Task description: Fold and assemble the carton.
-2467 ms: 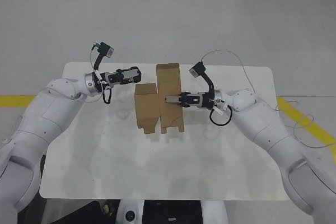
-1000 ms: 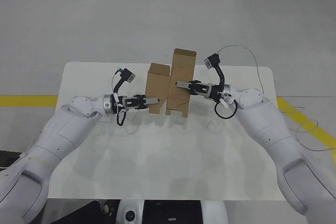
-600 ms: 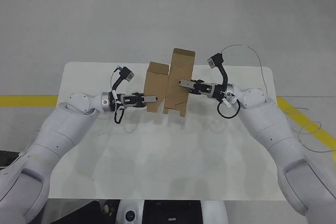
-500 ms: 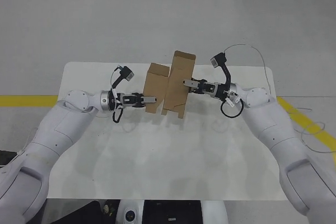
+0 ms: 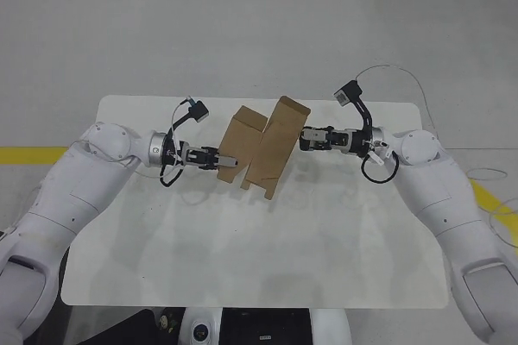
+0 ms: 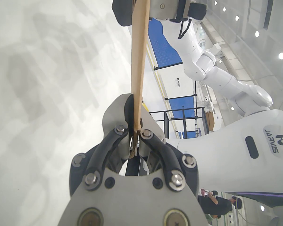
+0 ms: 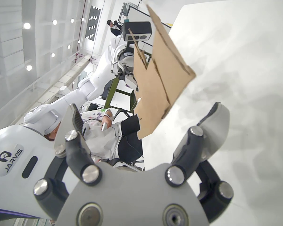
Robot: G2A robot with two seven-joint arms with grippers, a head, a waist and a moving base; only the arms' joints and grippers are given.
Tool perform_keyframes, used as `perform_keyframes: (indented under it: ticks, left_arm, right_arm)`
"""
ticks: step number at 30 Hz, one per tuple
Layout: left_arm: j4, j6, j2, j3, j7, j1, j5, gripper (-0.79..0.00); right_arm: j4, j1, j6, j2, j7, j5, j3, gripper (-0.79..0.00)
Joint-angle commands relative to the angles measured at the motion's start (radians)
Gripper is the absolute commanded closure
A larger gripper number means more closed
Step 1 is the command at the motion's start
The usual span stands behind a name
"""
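On my top feed the carton (image 5: 276,147) is flat and unfolded, held up off the desk (image 5: 242,250) near its far middle and tilted, with its shadow on the white surface beneath. The left jaws are clamped on the carton's edge on the left arm's side. In the left wrist feed the cardboard (image 6: 138,59) runs edge-on straight out from between them, above the desk (image 6: 49,71). The right jaws sit at the opposite edge and are spread wide apart. In the right wrist feed the near corner of the carton (image 7: 158,81) hangs in the gap between the two fingers (image 7: 74,118), and I see neither one pressing on it. Below that corner lies the desk (image 7: 238,48).
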Motion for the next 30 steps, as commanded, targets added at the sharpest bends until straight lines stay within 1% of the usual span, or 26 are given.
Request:
perform_keyframes:
  ticks: [1,25,27,30]
  left_arm:
    - [0.001,0.000,-0.001,0.000,0.000,0.000,0.000,0.000]
    - [0.001,0.000,-0.001,0.000,0.000,0.000,0.000,0.000]
    - [-0.010,0.011,0.000,-0.006,0.030,0.010,0.011,0.000]
    - [-0.030,0.026,0.006,-0.029,0.052,0.024,0.024,0.000]
  right_arm:
    - [0.003,0.001,0.000,-0.001,-0.001,-0.001,-0.001,-0.785]
    - [0.003,0.001,0.000,-0.001,-0.001,-0.001,-0.001,-0.785]
    - [0.003,0.001,0.000,-0.001,-0.001,-0.001,-0.001,-0.785]
    - [-0.035,-0.016,0.021,0.001,-0.040,-0.041,0.000,-0.785]
